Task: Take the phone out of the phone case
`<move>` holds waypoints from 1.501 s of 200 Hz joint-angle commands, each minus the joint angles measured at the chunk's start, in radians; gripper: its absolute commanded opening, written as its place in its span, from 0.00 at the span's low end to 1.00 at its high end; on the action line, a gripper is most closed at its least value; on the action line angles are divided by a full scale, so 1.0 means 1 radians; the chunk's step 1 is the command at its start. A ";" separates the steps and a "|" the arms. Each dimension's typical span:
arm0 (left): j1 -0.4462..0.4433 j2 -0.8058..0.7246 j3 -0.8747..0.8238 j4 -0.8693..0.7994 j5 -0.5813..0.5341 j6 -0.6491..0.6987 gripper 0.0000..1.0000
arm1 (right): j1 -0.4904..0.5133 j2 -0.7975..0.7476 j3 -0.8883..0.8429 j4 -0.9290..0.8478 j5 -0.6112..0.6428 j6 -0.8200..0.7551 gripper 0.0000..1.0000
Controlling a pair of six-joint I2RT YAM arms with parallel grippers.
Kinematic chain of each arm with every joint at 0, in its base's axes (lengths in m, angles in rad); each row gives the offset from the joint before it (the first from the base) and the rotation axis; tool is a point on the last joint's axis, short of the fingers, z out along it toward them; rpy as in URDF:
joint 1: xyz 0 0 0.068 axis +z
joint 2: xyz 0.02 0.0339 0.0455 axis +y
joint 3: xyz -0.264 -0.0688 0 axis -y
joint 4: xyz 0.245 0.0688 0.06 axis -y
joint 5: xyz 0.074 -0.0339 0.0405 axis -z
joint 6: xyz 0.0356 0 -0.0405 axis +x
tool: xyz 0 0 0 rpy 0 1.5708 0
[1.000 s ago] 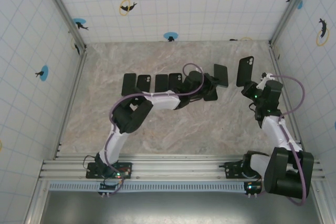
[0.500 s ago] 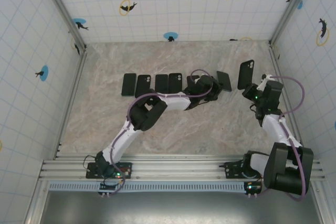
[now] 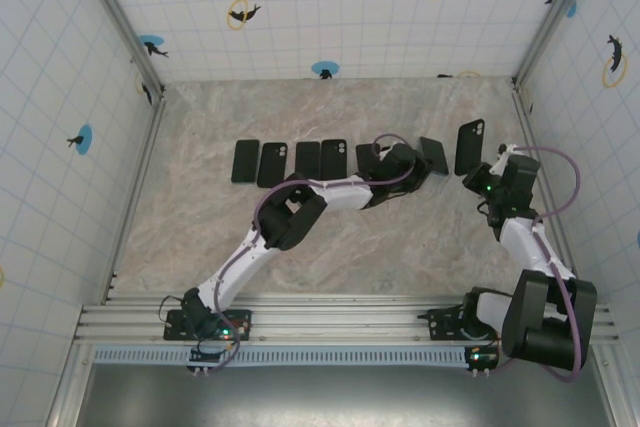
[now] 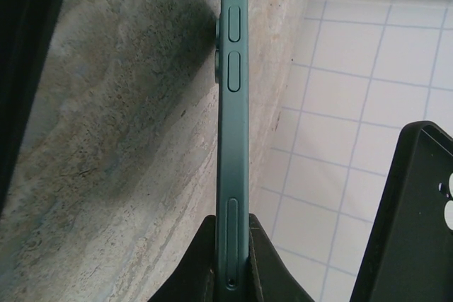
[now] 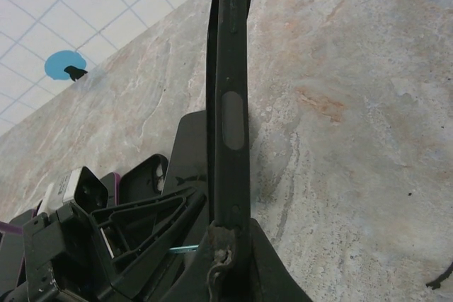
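The phone (image 4: 232, 125), seen edge-on with a dark green side and buttons, stands upright between my left gripper's (image 4: 232, 263) shut jaws. From above, the phone (image 3: 433, 155) hangs just above the table at the back right, with the left gripper (image 3: 408, 163) beside it. My right gripper (image 5: 231, 249) is shut on the lower edge of the black phone case (image 5: 230, 97), also upright. Phone and case are apart: the case (image 3: 468, 147) stands a little right of the phone. The case (image 4: 414, 217) shows its camera cut-out at the left wrist view's right edge.
Several dark phones or cases lie in a row on the marble table (image 3: 330, 237), from one at the left (image 3: 245, 160) to one by the left wrist (image 3: 367, 159). The tiled right wall (image 3: 590, 107) is close behind the right gripper (image 3: 492, 175).
The left arm has stretched further right, carrying the phone right and slightly nearer. The case in the right gripper has shifted a little nearer. Both grips are unchanged.
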 commanded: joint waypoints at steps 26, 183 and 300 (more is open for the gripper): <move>-0.025 0.039 0.067 -0.103 0.016 -0.007 0.11 | -0.013 0.008 0.004 0.002 0.008 -0.024 0.04; -0.041 -0.060 0.009 -0.212 0.006 0.079 0.34 | -0.032 0.027 -0.055 0.021 0.009 -0.047 0.05; -0.045 -0.145 -0.101 -0.242 0.014 0.146 0.48 | -0.093 0.118 -0.072 0.105 -0.078 -0.090 0.05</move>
